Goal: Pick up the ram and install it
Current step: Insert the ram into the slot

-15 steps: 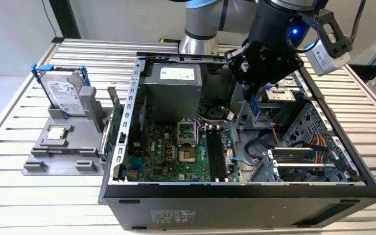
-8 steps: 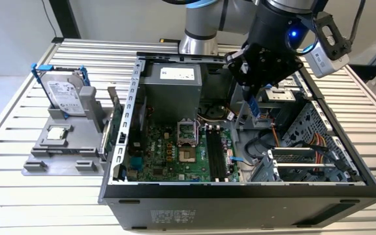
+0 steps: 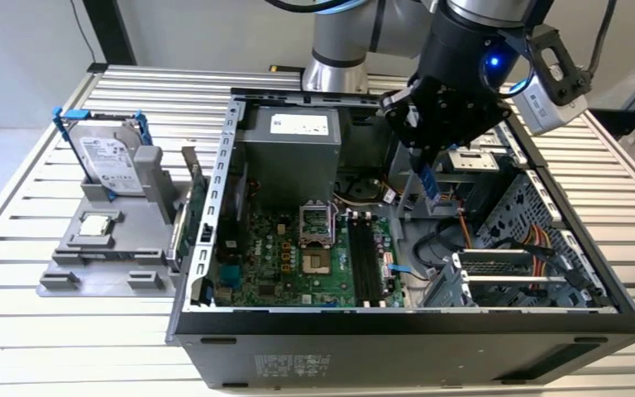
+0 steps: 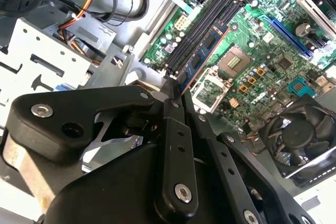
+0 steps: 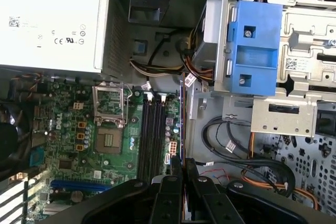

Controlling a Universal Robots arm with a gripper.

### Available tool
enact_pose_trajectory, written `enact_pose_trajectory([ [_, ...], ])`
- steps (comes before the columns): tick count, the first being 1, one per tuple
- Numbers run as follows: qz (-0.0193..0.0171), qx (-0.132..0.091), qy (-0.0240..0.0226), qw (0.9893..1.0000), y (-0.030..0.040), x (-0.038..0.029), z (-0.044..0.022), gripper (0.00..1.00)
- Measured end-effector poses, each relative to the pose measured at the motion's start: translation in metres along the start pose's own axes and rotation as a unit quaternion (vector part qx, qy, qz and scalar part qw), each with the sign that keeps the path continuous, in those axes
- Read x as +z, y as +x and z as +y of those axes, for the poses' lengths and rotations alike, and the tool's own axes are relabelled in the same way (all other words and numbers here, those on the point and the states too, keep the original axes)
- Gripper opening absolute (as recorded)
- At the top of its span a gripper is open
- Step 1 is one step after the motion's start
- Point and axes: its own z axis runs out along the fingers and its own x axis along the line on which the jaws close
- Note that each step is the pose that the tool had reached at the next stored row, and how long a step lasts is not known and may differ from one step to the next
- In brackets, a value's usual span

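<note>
The ram (image 3: 432,187), a narrow bluish stick with black chips, hangs upright over the open computer case (image 3: 406,318). My gripper (image 3: 422,165) is shut on its upper end. In the second wrist view the ram (image 4: 203,56) reaches out from the gripper (image 4: 176,92) over the motherboard. It runs roughly along the black memory slots (image 4: 197,32). In the first wrist view the ram (image 5: 182,124) shows edge-on, just beside the slots (image 5: 152,135) and above them. The slots (image 3: 364,260) lie lower in the case, toward the exterior view's left of the ram.
A grey fixture (image 3: 64,281) on the exterior view's left holds a hard drive (image 3: 113,157) in a blue frame and a square silver chip (image 3: 97,223). Inside the case are the power supply (image 3: 290,141), the CPU socket (image 3: 315,240), a fan (image 4: 304,135), a blue bracket (image 5: 257,51) and cables (image 5: 231,135).
</note>
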Motion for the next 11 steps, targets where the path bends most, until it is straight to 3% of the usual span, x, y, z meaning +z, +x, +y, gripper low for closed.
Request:
enact_pose_trajectory([
  [11, -0.001, 0.0, 0.0001, 1.0, 0.0, 0.0037, -0.0002, 0.0],
])
